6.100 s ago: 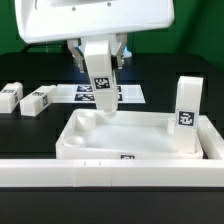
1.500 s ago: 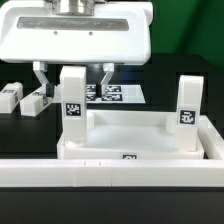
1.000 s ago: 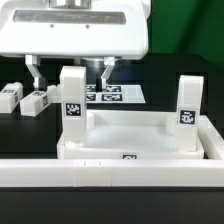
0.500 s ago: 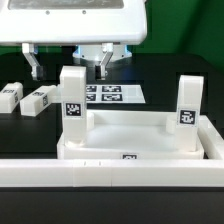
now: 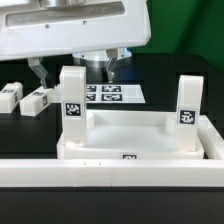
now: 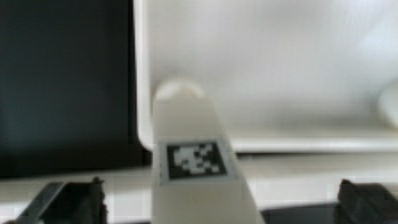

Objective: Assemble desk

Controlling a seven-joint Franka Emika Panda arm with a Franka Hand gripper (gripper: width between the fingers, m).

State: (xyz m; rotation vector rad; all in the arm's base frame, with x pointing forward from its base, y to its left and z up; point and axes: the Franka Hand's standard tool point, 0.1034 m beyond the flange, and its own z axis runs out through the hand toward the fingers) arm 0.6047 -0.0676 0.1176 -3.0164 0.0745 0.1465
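Counting legs: fitted leg point(image 5: 71, 100) and second fitted leg point(image 5: 187, 103) upright at corners of the desk panel point(image 5: 130, 138); loose leg point(image 5: 37, 100) and outer loose leg point(image 5: 9, 97) on the table point(image 5: 200, 70), unfitted. My gripper point(image 5: 75, 78) hangs wide, empty.

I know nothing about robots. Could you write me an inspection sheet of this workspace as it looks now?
Surface: black table.
Job's things: large white plastic rectangular panel with raised rim; white tag-marked block legs: left upright leg and right upright leg (exterior view's sides) stand in its corners; two loose legs lie flat at the exterior view's left.
Clutter: long white L-shaped border rail; marker board.
Grippers: two-finger gripper open, fingers either side of the left upright leg, not gripping.
Cables: nothing seen.
Surroundings: green backdrop behind the table.
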